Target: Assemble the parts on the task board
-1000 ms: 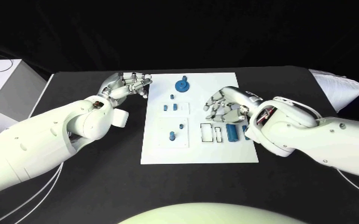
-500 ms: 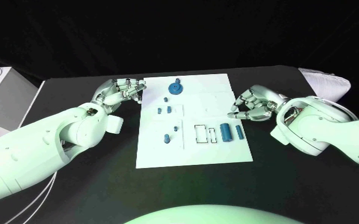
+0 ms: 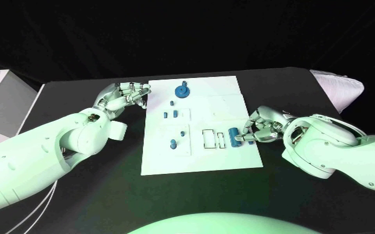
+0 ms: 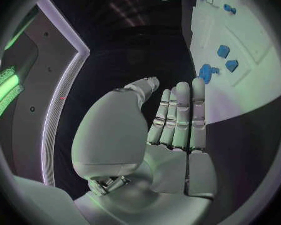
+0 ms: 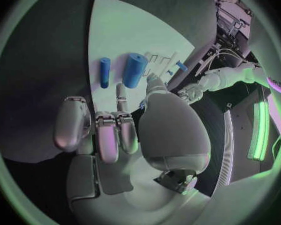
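Note:
The white task board (image 3: pixel 234 161) lies mid-table. On it a blue gear (image 3: pixel 182 90) stands at the far end, with small blue parts (image 3: pixel 173 145) along its left half. Near the right edge lie a thick blue cylinder (image 3: pixel 235 135) (image 5: pixel 131 70) and a thin blue cylinder (image 5: pixel 105 72). My right hand (image 3: pixel 262 125) (image 5: pixel 118 125) hovers at that edge; one finger and the thumb reach toward the thick cylinder, the other fingers are curled, and it holds nothing. My left hand (image 3: pixel 125 96) (image 4: pixel 175 120) rests by the board's far left corner, fingers straight, empty.
Two empty rectangular slots (image 3: pixel 214 139) sit just left of the cylinders. Black tabletop (image 3: pixel 94 190) surrounds the board. A white object (image 3: pixel 340 90) lies at the table's far right.
My right hand left the middle of the board, swung out past its right edge, then came back nearer, beside the blue cylinders. The left hand has barely moved.

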You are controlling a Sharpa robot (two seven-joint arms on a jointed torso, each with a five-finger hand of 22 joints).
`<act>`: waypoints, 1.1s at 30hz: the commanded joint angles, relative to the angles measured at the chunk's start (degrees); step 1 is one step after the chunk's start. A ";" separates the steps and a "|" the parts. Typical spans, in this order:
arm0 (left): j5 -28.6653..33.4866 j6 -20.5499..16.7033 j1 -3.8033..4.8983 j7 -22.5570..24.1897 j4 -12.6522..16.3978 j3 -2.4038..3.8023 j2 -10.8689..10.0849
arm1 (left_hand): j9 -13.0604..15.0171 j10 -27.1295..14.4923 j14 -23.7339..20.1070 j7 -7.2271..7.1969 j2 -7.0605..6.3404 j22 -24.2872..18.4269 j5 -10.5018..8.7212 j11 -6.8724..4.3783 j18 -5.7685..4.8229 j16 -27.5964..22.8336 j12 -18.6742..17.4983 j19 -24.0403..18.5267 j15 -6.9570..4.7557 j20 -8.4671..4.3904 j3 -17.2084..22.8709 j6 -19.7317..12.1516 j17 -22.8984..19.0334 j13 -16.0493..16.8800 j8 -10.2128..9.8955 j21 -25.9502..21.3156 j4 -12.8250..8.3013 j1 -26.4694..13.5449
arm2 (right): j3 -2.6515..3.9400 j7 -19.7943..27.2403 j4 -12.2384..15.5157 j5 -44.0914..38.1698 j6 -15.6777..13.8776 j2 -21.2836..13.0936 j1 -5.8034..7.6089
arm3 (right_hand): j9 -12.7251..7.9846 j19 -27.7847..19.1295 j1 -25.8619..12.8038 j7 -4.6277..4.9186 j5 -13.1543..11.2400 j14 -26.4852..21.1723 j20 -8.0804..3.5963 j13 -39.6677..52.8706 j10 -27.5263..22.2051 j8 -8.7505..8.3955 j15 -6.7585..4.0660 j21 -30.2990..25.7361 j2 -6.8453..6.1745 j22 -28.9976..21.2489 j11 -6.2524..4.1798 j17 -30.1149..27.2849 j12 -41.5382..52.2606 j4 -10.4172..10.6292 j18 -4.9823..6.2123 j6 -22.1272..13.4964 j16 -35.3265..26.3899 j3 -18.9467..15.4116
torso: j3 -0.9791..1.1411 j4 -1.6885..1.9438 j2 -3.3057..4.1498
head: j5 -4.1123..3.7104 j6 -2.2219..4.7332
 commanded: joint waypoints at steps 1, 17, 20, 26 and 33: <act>0.37 0.95 -0.04 0.30 0.23 0.04 0.00 | -0.05 0.19 0.00 -0.05 -0.12 -0.09 -0.09 0.03 0.84 -0.27 0.36 0.54 0.01 0.05 -0.44 -0.08 -0.07 0.05 0.26 -0.20 0.02 0.52 | 0.01 -4.04 0.29 -3.49 0.54 0.53 -0.45 | 0.10 0.46 -0.52 -0.13 -0.08 5.74 0.07 15.05 6.06 0.23 0.00 0.34 0.01 0.15 0.03 13.87 0.11 0.02 -0.87 -0.24 0.27 -0.51 | -0.06 0.07 0.02 | 0.01 -0.14; 0.37 1.00 -0.10 0.22 0.23 0.04 0.01 | -0.04 0.08 0.01 -0.05 -0.09 -0.12 -0.07 0.04 0.84 -0.27 0.35 0.56 0.02 0.04 -0.50 -0.02 -0.08 0.03 0.31 -0.25 0.12 0.47 | 0.01 -5.97 -1.77 -5.23 0.35 4.36 -2.00 | 0.34 0.55 -2.01 -0.16 0.19 5.86 0.07 15.05 6.06 0.69 -0.01 0.68 0.25 0.62 0.01 14.45 0.11 0.07 -0.94 -0.36 0.42 -1.45 | -0.07 0.09 0.15 | 0.09 -0.68; 0.37 0.98 -0.12 0.19 0.24 0.04 -0.07 | -0.03 0.02 0.02 -0.05 -0.01 -0.14 -0.05 0.05 0.83 -0.27 0.35 0.57 0.02 0.04 -0.51 0.02 -0.09 0.02 0.33 -0.28 0.21 0.44 | 0.01 -6.13 -2.24 -5.18 0.18 5.25 -2.41 | 0.44 0.57 -2.73 -0.19 0.39 5.86 0.06 15.05 6.06 0.88 -0.02 0.76 0.34 0.74 -0.01 14.46 0.11 0.09 -0.95 -0.35 0.42 -1.62 | -0.04 0.11 0.16 | 0.20 -0.87; 0.37 0.99 -0.13 0.14 0.31 0.04 -0.17 | -0.03 0.01 0.02 -0.05 0.01 -0.15 -0.05 0.05 0.83 -0.26 0.36 0.57 0.02 0.04 -0.52 0.02 -0.09 0.02 0.34 -0.29 0.23 0.43 | 0.01 -7.11 -4.12 -5.13 0.69 6.90 -2.80 | 0.57 0.57 -3.29 -0.27 0.81 5.88 0.04 15.05 6.06 1.15 -0.05 0.81 0.70 0.86 -0.07 14.54 0.11 0.07 -0.96 -0.26 0.44 -1.51 | -0.16 0.08 0.07 | 0.24 -1.23; 0.37 1.01 -0.14 0.07 0.32 0.04 -0.26 | -0.03 -0.02 0.02 -0.05 0.05 -0.16 -0.04 0.05 0.83 -0.26 0.36 0.58 0.02 0.04 -0.54 0.04 -0.10 0.02 0.35 -0.31 0.30 0.40 | 0.01 -7.45 -5.41 -5.00 0.64 7.84 -3.25 | 0.91 0.53 -1.50 -0.53 3.07 5.87 -0.09 15.05 6.06 1.92 -0.24 0.87 3.13 1.15 -0.30 14.53 0.11 -0.08 -0.96 -0.14 0.43 0.35 | -0.07 -0.05 0.06 | 0.44 -1.48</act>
